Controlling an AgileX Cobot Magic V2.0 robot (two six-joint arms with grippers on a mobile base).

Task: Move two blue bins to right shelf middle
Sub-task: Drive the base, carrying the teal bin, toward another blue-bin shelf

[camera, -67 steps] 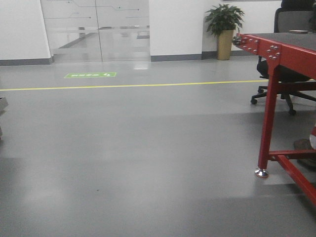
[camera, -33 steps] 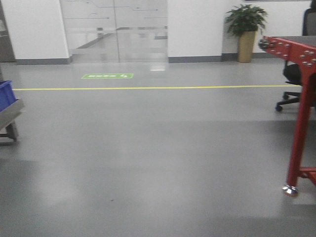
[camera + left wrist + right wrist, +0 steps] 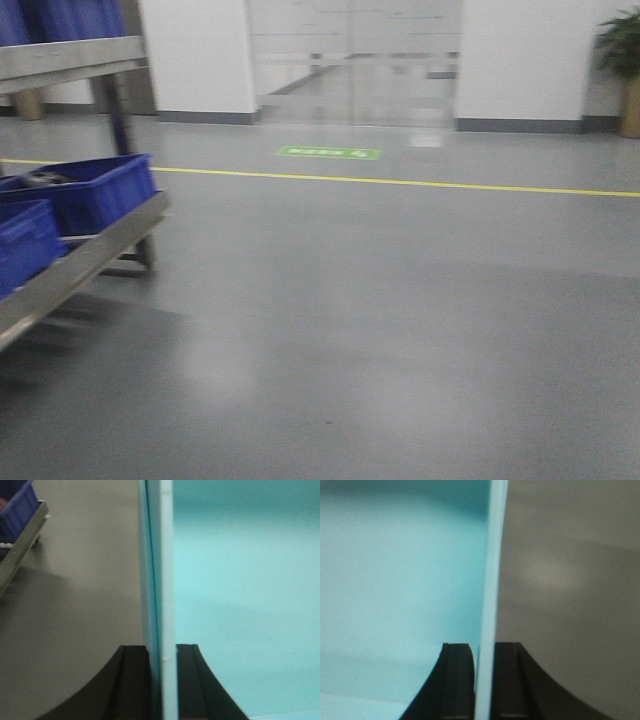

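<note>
Grey floor [image 3: 400, 330] with a yellow line [image 3: 420, 183]; a metal shelf [image 3: 70, 265] holding dark blue crates [image 3: 95, 190] stands left. Left gripper [image 3: 162, 652] and right gripper [image 3: 484, 652] jaws each pinch a wall of the pale blue bin [image 3: 240, 605], held above the floor.

Left gripper [image 3: 161, 680] and right gripper [image 3: 483, 680]: each clamped, black fingers [image 3: 135, 680] either side of thin wall

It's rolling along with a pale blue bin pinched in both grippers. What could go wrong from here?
Each gripper, left and right, pinches only the thin rim of the bin, so a jolt might let it slip. The shelf with dark blue bins juts out at the left; turning too tightly could clip it.
</note>
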